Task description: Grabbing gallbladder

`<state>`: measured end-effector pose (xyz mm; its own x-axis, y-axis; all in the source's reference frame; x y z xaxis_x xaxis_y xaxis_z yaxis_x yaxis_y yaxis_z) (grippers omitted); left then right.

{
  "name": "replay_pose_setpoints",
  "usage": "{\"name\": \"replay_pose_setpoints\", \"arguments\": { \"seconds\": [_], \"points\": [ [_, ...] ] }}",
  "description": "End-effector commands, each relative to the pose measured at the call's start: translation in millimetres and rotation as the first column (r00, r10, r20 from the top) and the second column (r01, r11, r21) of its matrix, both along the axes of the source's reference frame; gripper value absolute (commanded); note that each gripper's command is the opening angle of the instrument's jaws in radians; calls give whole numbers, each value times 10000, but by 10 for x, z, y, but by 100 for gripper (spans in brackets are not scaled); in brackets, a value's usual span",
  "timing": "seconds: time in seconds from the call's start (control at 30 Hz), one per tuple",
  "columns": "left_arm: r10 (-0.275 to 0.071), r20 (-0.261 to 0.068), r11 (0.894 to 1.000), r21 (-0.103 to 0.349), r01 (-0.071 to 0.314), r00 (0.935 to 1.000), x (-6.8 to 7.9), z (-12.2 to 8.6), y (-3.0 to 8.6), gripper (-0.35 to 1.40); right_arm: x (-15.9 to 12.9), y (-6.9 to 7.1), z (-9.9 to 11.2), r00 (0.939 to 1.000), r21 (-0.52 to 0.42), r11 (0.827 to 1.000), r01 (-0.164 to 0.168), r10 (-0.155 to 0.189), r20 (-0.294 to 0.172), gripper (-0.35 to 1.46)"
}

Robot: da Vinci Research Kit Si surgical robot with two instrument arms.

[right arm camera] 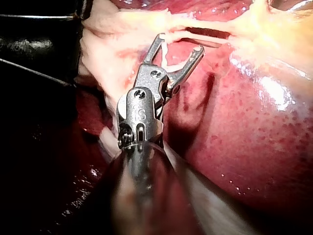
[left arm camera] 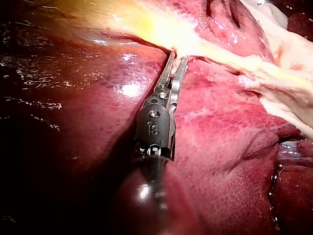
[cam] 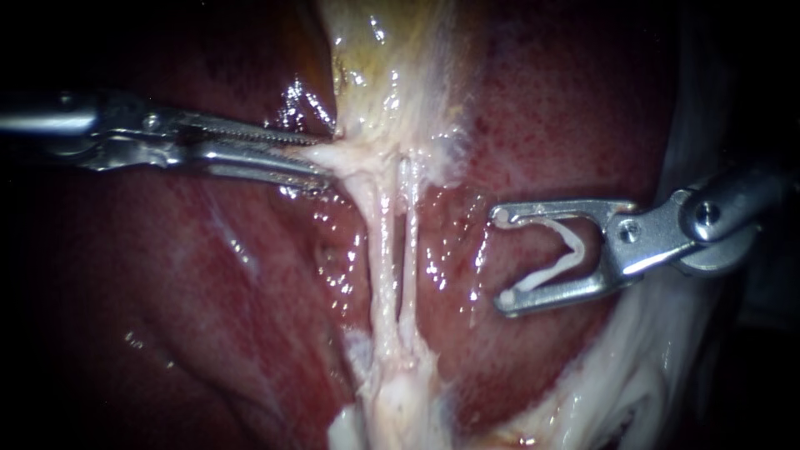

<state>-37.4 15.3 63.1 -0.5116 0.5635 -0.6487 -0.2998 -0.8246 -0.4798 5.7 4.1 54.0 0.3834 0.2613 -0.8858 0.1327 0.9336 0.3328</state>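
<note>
Gripping with the left pincer (cam: 327, 157), nearly closed, on the pale neck of the gallbladder (cam: 383, 67), top centre of the frame. Looks soft, wet, slippery and thin-walled; best to hold gently at that tougher neck. Just below, two taut tubes (cam: 381, 250). Over at right, cradling a white clip (cam: 554, 262) in the wide-spread right pincer (cam: 502, 256).
</note>
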Motion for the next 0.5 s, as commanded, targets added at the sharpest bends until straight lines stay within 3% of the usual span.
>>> {"name": "replay_pose_setpoints", "arguments": {
  "seconds": [0.03, 0.1, 0.2, 0.5],
  "points": [
    [-42, 19, 10000, 57, 42, 10000, 1, -1, 0, -1, 0, 0, 0, 10000, 0, 10000, 0, 0, -1, 50],
    [-113, -32, 9997, 219, 114, 9999, 2, -3, 0, -35, 0, 0, 0, 10000, 0, 10000, 0, 0, -1, 50],
    [-311, -68, 9981, 534, 314, 9995, 5, -10, 0, -35, 0, 0, 0, 10000, 0, 10000, 0, 0, -1, 50],
    [-337, -189, 9964, 775, 351, 9993, -2, -53, -4, -35, 0, 0, 0, 10000, 0, 10000, -1, 1, 0, 50]
  ]
}}
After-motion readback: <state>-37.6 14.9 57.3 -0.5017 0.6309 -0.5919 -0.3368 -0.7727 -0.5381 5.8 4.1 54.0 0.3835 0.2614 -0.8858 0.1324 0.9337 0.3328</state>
